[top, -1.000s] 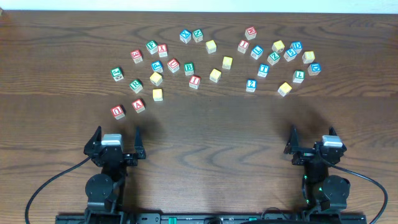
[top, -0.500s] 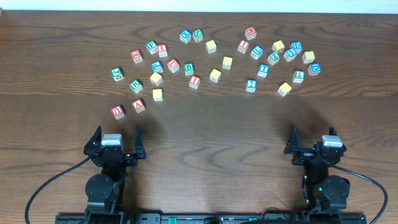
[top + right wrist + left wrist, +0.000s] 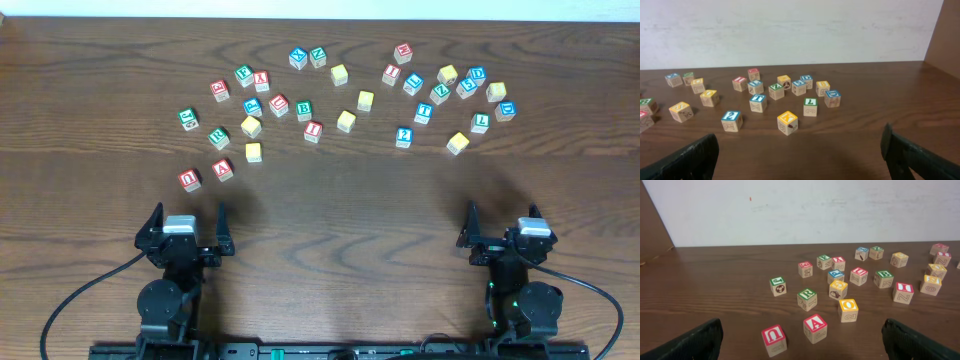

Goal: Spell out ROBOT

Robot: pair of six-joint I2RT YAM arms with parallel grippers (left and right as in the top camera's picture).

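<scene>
Several wooden letter blocks with coloured tops lie scattered over the far half of the dark wooden table. A green R block also shows in the left wrist view. A green B block lies mid-left. A red U block and a red A block lie nearest my left gripper, which is open and empty at the front left. My right gripper is open and empty at the front right. A yellow block is the block nearest to it.
The right cluster holds blue, green and yellow blocks. A white wall runs behind the table's far edge. Cables trail from both grippers to the front edge.
</scene>
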